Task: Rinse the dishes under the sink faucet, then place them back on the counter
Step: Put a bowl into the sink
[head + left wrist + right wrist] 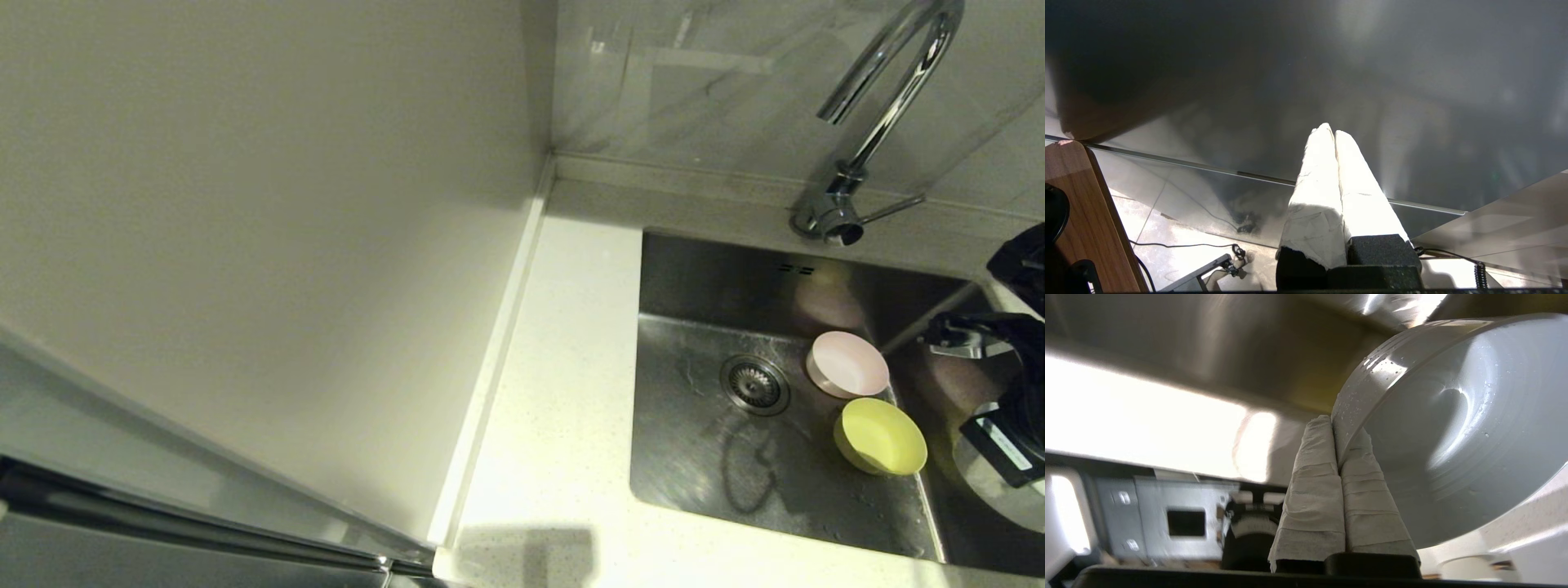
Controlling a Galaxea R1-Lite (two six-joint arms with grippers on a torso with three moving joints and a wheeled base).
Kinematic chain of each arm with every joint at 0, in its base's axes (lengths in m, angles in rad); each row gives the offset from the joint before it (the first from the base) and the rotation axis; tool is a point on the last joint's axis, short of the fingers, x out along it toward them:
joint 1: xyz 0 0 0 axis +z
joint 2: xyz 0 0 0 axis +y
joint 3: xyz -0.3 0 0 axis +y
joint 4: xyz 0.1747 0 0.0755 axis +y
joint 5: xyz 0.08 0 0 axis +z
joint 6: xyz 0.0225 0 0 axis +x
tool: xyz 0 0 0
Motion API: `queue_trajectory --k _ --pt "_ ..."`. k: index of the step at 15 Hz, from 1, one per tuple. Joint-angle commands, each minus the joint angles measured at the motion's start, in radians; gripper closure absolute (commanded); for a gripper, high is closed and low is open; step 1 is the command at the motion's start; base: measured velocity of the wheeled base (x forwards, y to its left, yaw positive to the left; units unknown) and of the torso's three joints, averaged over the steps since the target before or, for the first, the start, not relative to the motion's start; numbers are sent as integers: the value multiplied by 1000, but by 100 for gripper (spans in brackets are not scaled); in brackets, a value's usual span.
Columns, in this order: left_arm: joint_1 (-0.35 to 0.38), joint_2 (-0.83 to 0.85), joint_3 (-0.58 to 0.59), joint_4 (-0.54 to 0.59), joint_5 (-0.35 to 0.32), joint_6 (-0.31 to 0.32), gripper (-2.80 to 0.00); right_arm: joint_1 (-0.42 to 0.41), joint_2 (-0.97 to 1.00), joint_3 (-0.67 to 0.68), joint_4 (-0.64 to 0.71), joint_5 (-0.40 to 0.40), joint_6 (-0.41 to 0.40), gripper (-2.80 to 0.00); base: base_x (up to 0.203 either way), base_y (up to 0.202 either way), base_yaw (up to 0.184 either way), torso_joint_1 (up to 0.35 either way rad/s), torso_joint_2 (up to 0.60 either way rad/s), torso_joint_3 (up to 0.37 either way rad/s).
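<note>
- Right hand point(1336, 428): its two tape-wrapped fingers point(1310, 490) are pressed together on the rim of a pale blue-white round shallow bowl point(1453, 428), one finger outside the wall and one inside; the bowl is tilted on edge and beaded with water drops.
- In the head view this bowl point(992, 486) and the black right arm sit at the right edge of the rectangular brushed stainless steel sink point(694, 457), over its right side.
- Yellow-green round shallow bowl point(880, 437): in the sink, right of the round strainer drain point(755, 384), tipped against the right wall.
- Pale pink round shallow bowl point(847, 364): in the sink, just behind the yellow-green one, right of the drain.
- Tall shiny chrome gooseneck faucet point(873, 106): on the rim behind the sink.
- White speckled stone counter point(563, 367): left of the sink.
- Left hand point(1334, 132): fingers closed together, holding nothing, parked beside a grey panel.
</note>
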Motion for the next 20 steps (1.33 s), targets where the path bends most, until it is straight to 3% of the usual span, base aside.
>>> queue_trajectory --k 1,4,9,11,16,20 --pt "0 0 3 0 0 -1 0 39 28 19 6 0 -75 0 0 0 0 0 0 0" --pt "0 0 3 0 0 -1 0 75 89 17 -10 9 -224 0 0 0 0 0 0 0" --pt "0 0 3 0 0 -1 0 203 213 46 -264 57 -246 0 0 0 0 0 0 0" --pt "0 0 3 0 0 -1 0 230 249 90 -404 56 -246 0 0 0 0 0 0 0" --pt "0 0 3 0 0 -1 0 236 330 345 -973 24 -253 0 0 0 0 0 0 0" --pt "0 0 3 0 0 -1 0 235 421 358 -1151 3 -259 0 0 0 0 0 0 0"
